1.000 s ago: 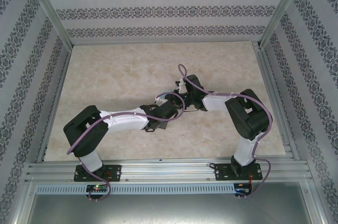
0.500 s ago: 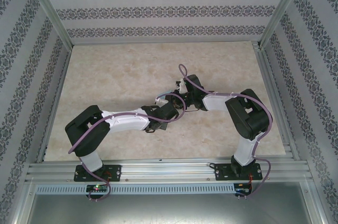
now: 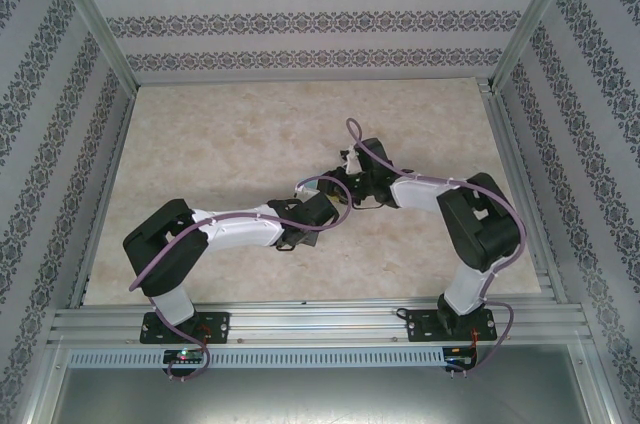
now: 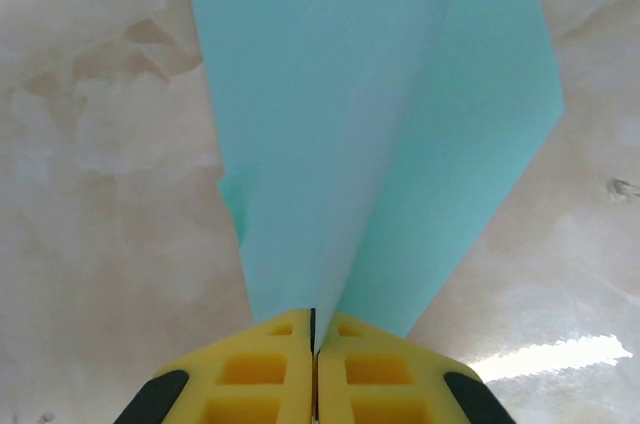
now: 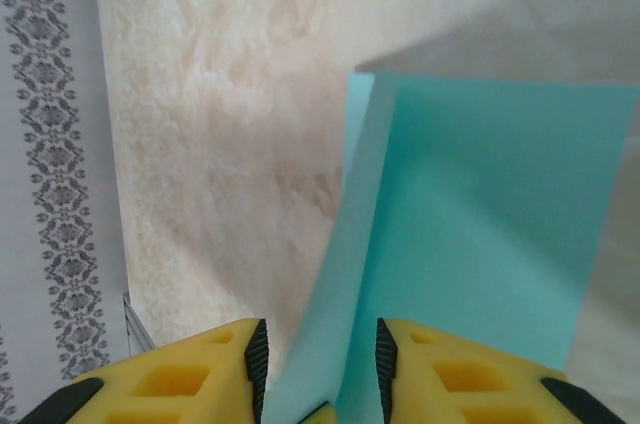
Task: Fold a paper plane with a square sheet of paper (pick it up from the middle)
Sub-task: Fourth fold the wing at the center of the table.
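The square sheet of paper is folded into a turquoise paper plane (image 4: 380,94) with a centre crease, held above the table. My left gripper (image 4: 314,319) is shut on its narrow end, yellow fingers pressed together on the fold. In the right wrist view the paper plane (image 5: 480,224) runs between the fingers of my right gripper (image 5: 320,344). That gripper is open, and both pads stand clear of the paper. In the top view the left gripper (image 3: 333,196) and the right gripper (image 3: 349,184) meet tip to tip near mid-table.
A beige marble-patterned table (image 3: 230,134) lies under both arms. Patterned walls (image 3: 300,19) and an aluminium frame (image 3: 515,174) enclose it. A frame rail (image 3: 310,319) carries the arm bases at the near edge.
My left gripper has closed on the paper. My right gripper has opened its fingers off the paper, and its arm has shifted slightly to the right.
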You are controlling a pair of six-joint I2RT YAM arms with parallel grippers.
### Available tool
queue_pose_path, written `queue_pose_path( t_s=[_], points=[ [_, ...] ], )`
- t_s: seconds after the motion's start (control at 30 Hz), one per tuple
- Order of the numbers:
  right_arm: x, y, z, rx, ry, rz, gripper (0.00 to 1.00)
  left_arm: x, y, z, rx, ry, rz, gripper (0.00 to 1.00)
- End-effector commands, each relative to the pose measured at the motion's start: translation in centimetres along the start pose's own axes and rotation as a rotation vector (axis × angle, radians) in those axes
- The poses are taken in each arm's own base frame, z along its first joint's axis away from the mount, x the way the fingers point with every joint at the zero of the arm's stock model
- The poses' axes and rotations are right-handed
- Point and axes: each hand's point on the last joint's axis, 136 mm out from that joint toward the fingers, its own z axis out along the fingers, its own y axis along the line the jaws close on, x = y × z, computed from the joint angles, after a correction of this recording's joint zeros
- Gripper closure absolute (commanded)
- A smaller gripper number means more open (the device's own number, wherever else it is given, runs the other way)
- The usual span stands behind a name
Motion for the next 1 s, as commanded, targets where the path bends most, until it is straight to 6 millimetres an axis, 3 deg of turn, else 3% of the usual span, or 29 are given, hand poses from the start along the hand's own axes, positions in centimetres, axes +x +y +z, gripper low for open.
queue_pose_path(
  t_s=[0.0,0.13,0.47,0.97],
  points=[
    [0.0,-0.5,-2.1,0.048,-0.040,-0.041,0.62,-1.1,-1.3,-0.5,0.112,-0.009,-0.027,0.91],
    [0.5,-1.3,-3.3,0.086,-0.059,-0.052,0.61,-1.5,-2.4,-0.9,0.246,0.001,-0.046,0.91],
    [1.9,-1.6,-3.2,0.048,-0.060,-0.039,0.61,-2.1,-2.7,-0.4,0.487,0.039,-0.148,0.91],
    [3.8,-0.4,-0.3,0.036,0.003,-0.092,0.67,-1.6,-1.7,-0.2,0.709,0.081,-0.249,0.92]
  ],
)
